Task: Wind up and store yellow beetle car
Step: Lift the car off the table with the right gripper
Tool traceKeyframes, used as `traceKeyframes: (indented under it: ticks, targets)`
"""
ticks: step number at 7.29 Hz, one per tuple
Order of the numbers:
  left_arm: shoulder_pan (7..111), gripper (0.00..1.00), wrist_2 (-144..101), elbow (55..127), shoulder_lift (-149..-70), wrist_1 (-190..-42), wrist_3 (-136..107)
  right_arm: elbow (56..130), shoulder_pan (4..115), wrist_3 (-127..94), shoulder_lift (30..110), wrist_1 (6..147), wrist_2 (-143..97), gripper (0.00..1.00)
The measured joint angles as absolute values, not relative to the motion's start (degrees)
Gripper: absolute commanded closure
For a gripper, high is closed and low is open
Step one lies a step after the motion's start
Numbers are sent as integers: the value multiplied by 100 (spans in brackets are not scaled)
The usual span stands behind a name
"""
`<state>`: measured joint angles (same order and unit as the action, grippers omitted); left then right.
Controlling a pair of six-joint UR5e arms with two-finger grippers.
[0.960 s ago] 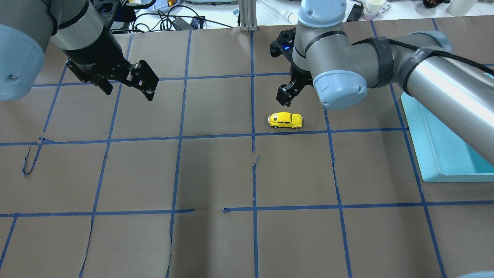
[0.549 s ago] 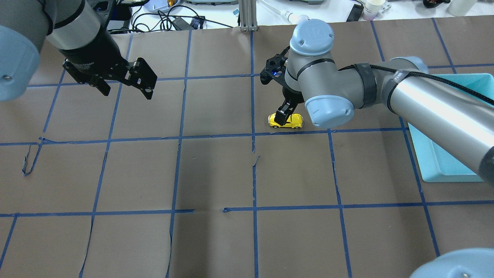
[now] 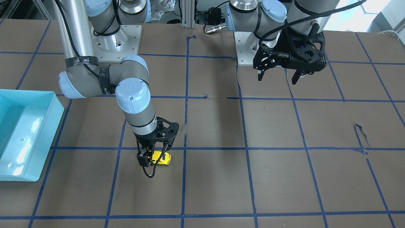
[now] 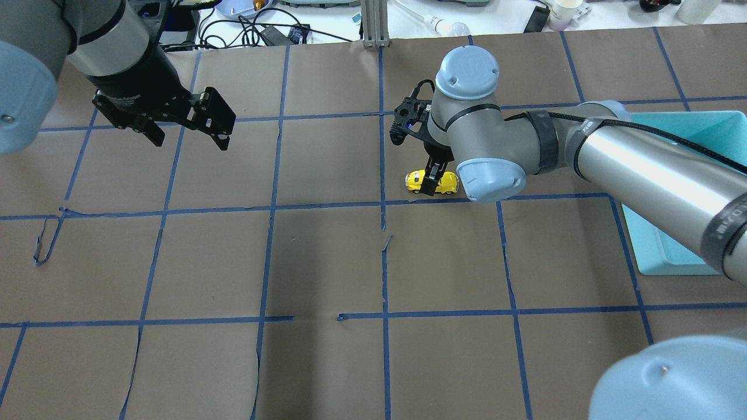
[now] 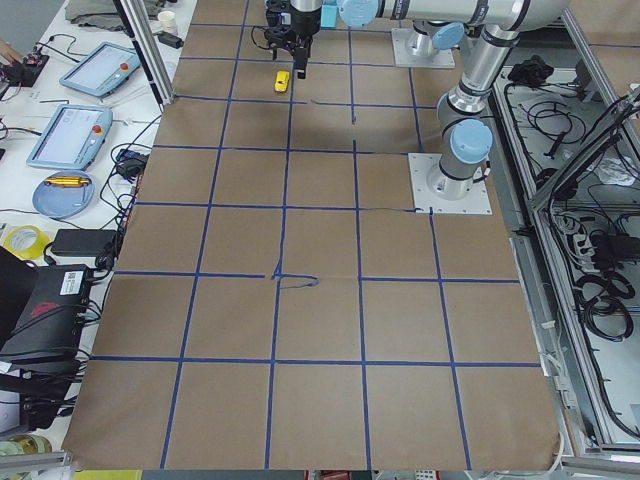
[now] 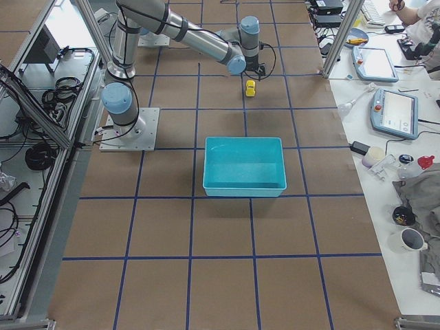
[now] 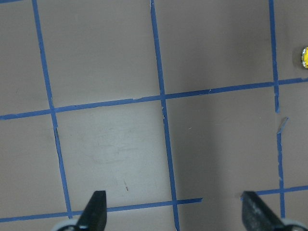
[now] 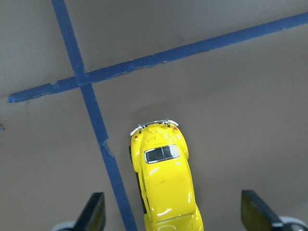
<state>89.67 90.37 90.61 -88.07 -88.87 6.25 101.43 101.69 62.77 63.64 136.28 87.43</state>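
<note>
The yellow beetle car (image 4: pixel 448 182) stands on its wheels on the brown paper just right of the table's middle, and shows in the front view (image 3: pixel 166 159) and the right wrist view (image 8: pixel 166 185). My right gripper (image 4: pixel 436 183) is lowered over it, open, with its fingers still above the car and not touching it (image 8: pixel 175 214). My left gripper (image 4: pixel 191 140) hangs open and empty above the far left of the table, well away from the car (image 3: pixel 277 79). A sliver of the car shows at the right edge of the left wrist view (image 7: pixel 305 57).
A teal bin (image 4: pixel 659 245) stands at the table's right edge, partly behind my right arm; it also shows in the right side view (image 6: pixel 244 189). Blue tape lines (image 8: pixel 103 139) cross the paper, with a loose torn strip (image 4: pixel 44 242) at the left.
My right gripper has come down and forward from behind the car and now hovers above it. My left gripper has drifted slightly back. The car has not moved.
</note>
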Motion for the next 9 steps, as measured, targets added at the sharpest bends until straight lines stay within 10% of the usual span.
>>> traceKeyframes:
  ticks: [5, 6, 7, 9]
  targets:
    - [8956, 0, 9035, 9056, -8807, -8886, 659, 10131, 10169, 6415, 6114, 13720, 8722, 0]
    - [8953, 0, 9035, 9055, -8807, -8884, 686, 10127, 10169, 6414, 6066, 13725, 8720, 34]
    - [8947, 0, 9035, 9058, -8807, -8880, 702, 10126, 10169, 6406, 6025, 13727, 8721, 97]
    - [8935, 0, 9033, 9065, -8803, -8877, 713, 10125, 10169, 6380, 5984, 13721, 8738, 100]
